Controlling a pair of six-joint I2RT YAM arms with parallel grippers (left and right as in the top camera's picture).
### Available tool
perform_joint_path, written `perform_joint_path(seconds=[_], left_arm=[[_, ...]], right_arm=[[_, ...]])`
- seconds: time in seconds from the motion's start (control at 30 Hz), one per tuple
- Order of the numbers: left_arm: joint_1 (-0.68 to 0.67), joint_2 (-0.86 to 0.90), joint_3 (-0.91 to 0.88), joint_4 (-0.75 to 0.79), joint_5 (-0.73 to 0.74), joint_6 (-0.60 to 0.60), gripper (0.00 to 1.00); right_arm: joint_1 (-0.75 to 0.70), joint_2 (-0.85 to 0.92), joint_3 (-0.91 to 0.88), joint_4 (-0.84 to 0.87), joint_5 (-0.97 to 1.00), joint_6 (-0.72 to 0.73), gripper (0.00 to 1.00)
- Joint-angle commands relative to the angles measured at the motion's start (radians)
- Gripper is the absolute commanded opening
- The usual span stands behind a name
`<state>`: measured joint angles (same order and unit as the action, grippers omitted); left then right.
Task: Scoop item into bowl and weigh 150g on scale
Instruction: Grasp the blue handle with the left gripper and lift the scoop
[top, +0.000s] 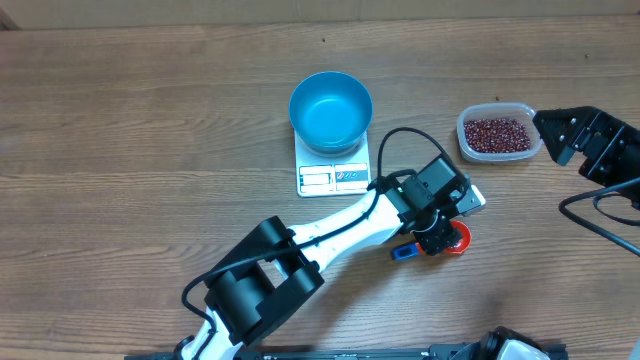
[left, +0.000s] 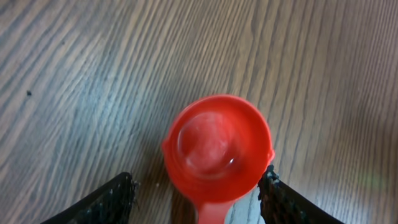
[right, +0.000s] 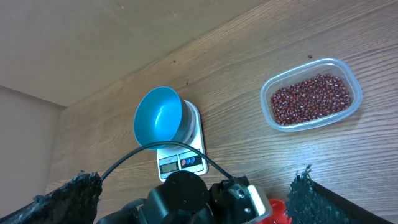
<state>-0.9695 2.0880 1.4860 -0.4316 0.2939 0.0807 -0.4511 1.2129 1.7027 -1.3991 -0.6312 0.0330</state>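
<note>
Red-orange scoop (left: 217, 152) lies on the wooden surface (left: 74, 74) between the fingers of the left end effector (left: 198, 190). This one is open and grips nothing, though one finger maybe touches the cup rim. The scoop handle is cut off. Right end effector (right: 196, 180) is wide open and empty. Just ahead of it, the beans (right: 311, 99) lie in a clear tub (right: 266, 102). Farther ahead, the bowl (right: 158, 115) sits on the scale (right: 180, 163), with bare wood around.

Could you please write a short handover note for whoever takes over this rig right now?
Left gripper: open, astride the empty scoop lying on the table.
Right gripper: open, near the tub, holding nothing.
Bowl sits empty on the scale; beans are in the tub.
Done: nothing scooped yet.
Left: grip scoop, move beans into bowl up to target weight.
</note>
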Motion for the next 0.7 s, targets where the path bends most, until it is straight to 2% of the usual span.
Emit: perform_joint_path(seconds=[0.0, 0.3, 0.5, 0.67], left_arm=[[-0.006, 0.054, 0.027, 0.031, -0.038, 0.002, 0.68], [-0.006, 0.093, 0.028, 0.079, -0.033, 0.002, 0.53], [-0.007, 0.096, 0.028, 0.087, -0.032, 0.002, 0.35], [-0.017, 0.113, 0.028, 0.099, -0.032, 0.002, 0.31]], right_arm=[[-0.005, -0.004, 0.021, 0.0, -0.006, -0.009, 0.97], [-0.005, -0.004, 0.021, -0.022, 0.037, -0.009, 0.97], [-0.005, -0.004, 0.021, -0.026, 0.053, -0.008, 0.97], [-0.005, -0.004, 0.02, -0.026, 0.054, -0.008, 0.97]])
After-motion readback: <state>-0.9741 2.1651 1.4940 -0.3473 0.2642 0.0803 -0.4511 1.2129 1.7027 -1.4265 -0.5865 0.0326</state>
